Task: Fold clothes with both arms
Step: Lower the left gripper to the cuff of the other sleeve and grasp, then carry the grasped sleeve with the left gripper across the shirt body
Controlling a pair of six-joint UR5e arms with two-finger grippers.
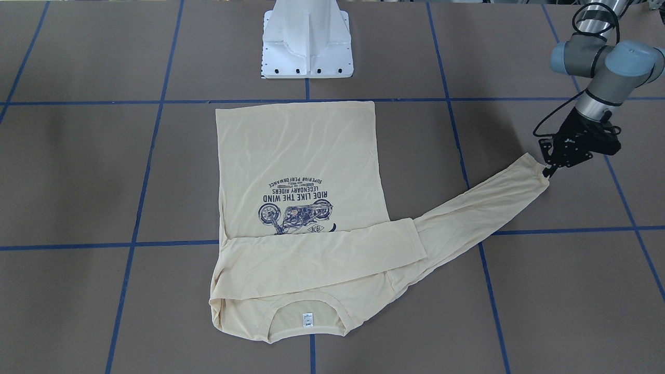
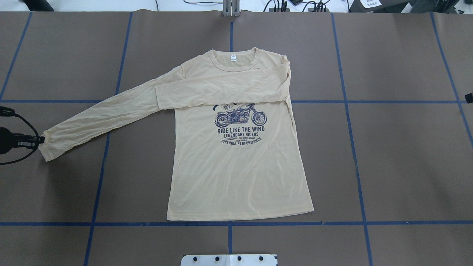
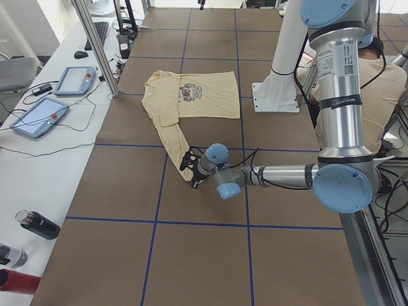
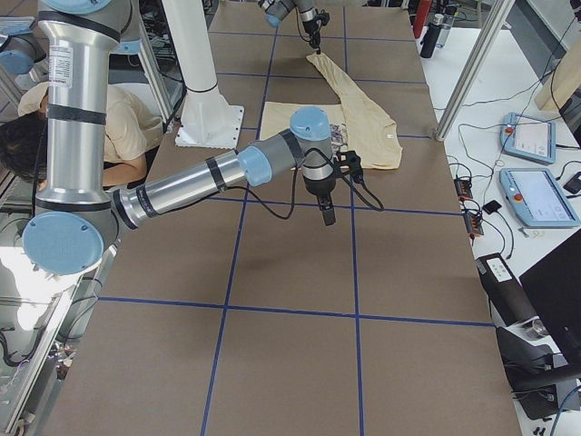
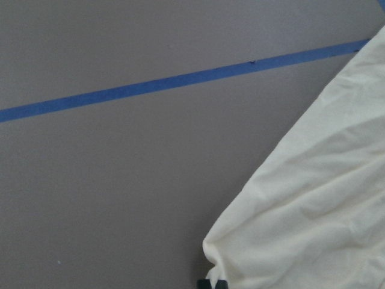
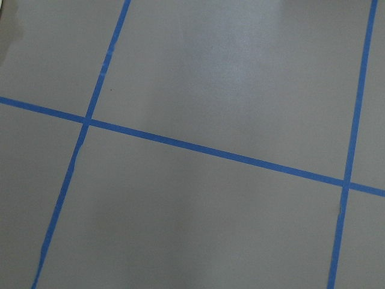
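- T-shirt (image 2: pixel 236 166) lies flat, print up, at the middle of the brown table (image 2: pixel 388 166), with its collar at the far side from the robot and its hem toward the white pedestal (image 1: pixel 307 41).
- Left arm (image 3: pixel 280 175) reaches low and far out to the robot's left, forearm almost level. The left gripper (image 1: pixel 547 172) points down at the cloth with its black fingertips (image 5: pixel 212 283) clenched on the cuff corner of the outstretched sleeve (image 2: pixel 103 118).
- Right arm (image 4: pixel 200 182) extends over bare table on the robot's right, well apart from the garment, and the right gripper (image 4: pixel 327 216) hangs straight down. Whether its pincer is parted or closed cannot be told.
- Blue tape lines (image 2: pixel 406 222) divide the table into large squares. The hem sits just short of the line nearest the robot, and wide brown surface lies on both sides of the shirt.
- Pale cream-yellow fabric is thin and lightly creased. The second sleeve (image 2: pixel 221 92) is folded across the chest, covering the top of the navy motorcycle print (image 2: pixel 241 125), which reads "RIDE LIKE THE WIND".
- Ribbed round neck (image 2: pixel 233 68) carries a small white label (image 2: pixel 233 58).
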